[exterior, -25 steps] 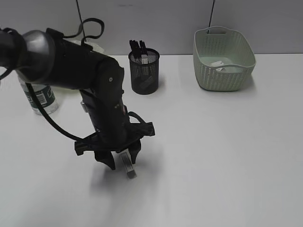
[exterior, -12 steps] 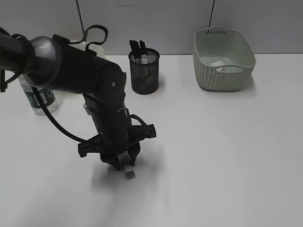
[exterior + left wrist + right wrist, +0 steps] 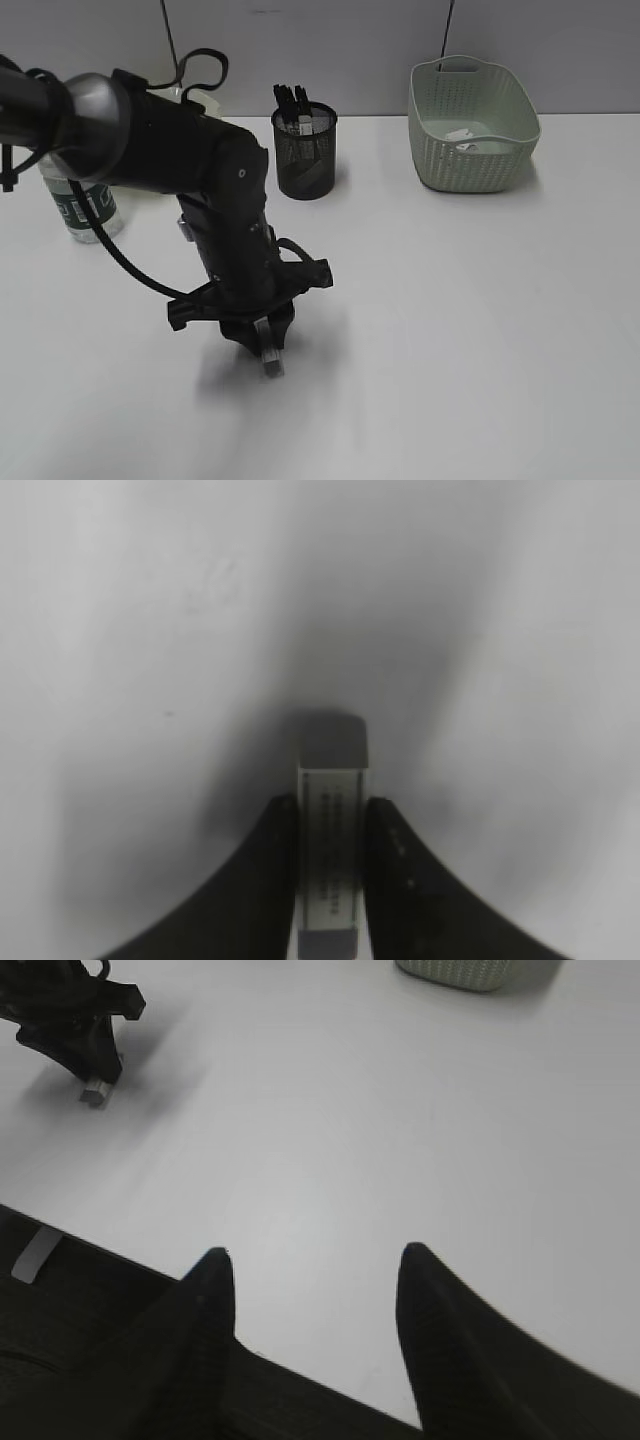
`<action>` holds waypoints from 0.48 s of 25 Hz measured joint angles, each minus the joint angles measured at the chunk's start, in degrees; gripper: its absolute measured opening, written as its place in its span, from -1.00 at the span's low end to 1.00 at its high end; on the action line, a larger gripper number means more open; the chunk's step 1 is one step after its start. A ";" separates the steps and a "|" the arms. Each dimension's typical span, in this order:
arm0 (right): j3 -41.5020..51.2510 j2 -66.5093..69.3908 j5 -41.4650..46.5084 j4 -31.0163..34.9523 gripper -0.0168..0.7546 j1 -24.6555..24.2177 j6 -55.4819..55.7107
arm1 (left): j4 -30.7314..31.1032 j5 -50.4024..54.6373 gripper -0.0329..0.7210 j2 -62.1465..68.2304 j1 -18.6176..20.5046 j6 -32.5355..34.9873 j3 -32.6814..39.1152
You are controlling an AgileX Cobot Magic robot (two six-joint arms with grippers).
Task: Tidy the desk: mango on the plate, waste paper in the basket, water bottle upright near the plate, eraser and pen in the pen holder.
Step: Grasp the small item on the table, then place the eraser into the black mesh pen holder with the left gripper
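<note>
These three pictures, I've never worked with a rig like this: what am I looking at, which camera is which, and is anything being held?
It is a robot with two arms over a large plain white desk. The wide picture comes from a camera facing the desk at a downward slant. The other two come from cameras on the wrists, looking along each gripper.

The left gripper points down at the desk, shut on a small grey rectangular eraser with a printed sleeve. The right gripper is open and holds nothing.

At the back stand a black wire-mesh pen holder with pens in it, a pale green perforated plastic basket with white scraps inside, and a clear water bottle with a dark green label, upright and partly hidden behind the left arm.
</note>
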 joint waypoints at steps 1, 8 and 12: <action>0.00 0.00 0.00 0.00 0.14 0.00 0.00 | -0.19 0.15 -0.48 0.00 0.00 0.00 -0.62; 0.00 0.00 -0.05 0.00 0.14 0.00 0.00 | 3.74 2.02 -0.48 -1.70 0.20 0.96 -9.66; 0.00 0.00 -0.05 0.00 0.14 0.00 0.00 | 9.02 3.02 -0.48 -1.84 1.54 1.09 -17.86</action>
